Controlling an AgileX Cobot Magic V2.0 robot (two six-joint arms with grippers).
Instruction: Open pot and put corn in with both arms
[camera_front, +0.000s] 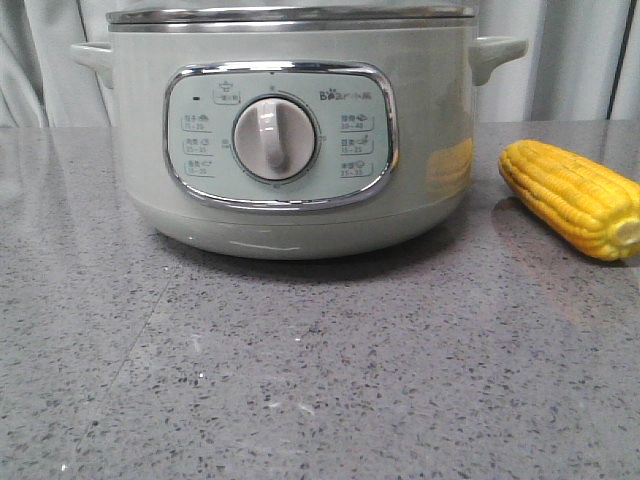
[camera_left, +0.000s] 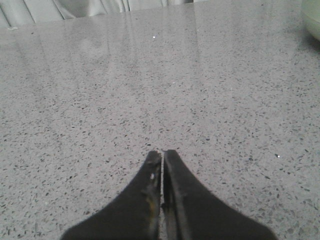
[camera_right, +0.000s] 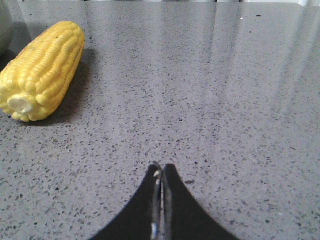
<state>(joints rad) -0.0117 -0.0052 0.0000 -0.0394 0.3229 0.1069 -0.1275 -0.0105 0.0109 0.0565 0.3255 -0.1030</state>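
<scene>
The round, glossy sage-green pot (camera_front: 290, 140), its steel-rimmed lid on, stands far and centre on the speckled grey stone table (camera_front: 300, 380). The knobbly yellow corn (camera_front: 575, 197) lies on its side just right of it. Both black tapered grippers, left gripper (camera_left: 162, 152) and right gripper (camera_right: 161, 165), are pressed closed and empty above bare tabletop.

A grey speckled stone table (camera_front: 300, 390) fills the near and middle ground, its polished top catching soft pale reflections. Dark and white flecks are scattered all over it, seen closely in both wrist views (camera_left: 100, 100) (camera_right: 240, 100). At the far edge hangs a pale grey-white curtain (camera_front: 570, 60) in vertical folds, running from left to right behind everything. A strip of the same curtain (camera_left: 75, 9) shows beyond the table's far edge in the left wrist view.
</scene>
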